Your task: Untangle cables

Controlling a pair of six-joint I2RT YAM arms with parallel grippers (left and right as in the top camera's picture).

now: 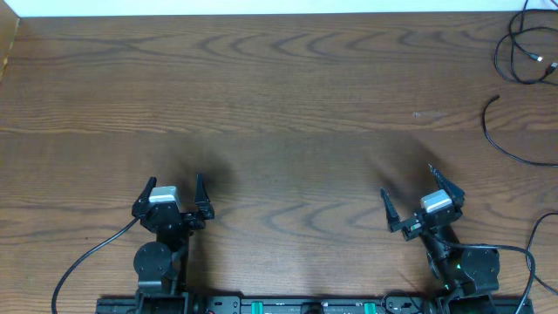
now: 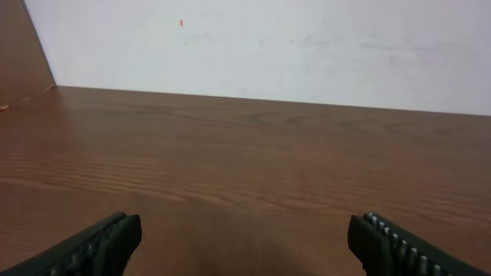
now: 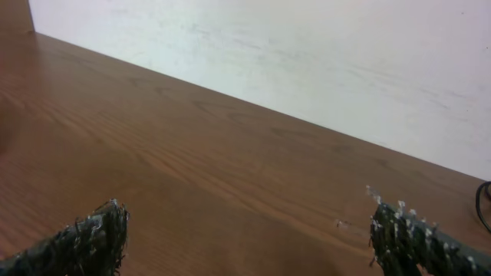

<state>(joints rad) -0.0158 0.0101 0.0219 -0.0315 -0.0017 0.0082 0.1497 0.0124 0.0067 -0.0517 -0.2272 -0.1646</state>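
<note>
I think my job is either just starting or nearly over, and I cannot tell which. The cables (image 1: 521, 54) lie far off at the right edge of the desk (image 1: 279, 96). One makes a loop with a small plug near the far corner. One curved cable (image 1: 497, 131) lies apart from the loop, a bit nearer to me. They run out of the picture, so I cannot see if there is a knot.

I hold nothing. Both my arms are tucked low at the near edge. My left claw (image 1: 174, 183) is wide open over bare wood. My right claw (image 1: 407, 181) is wide open too, turned a little toward the middle, well apart from the cables.
</note>
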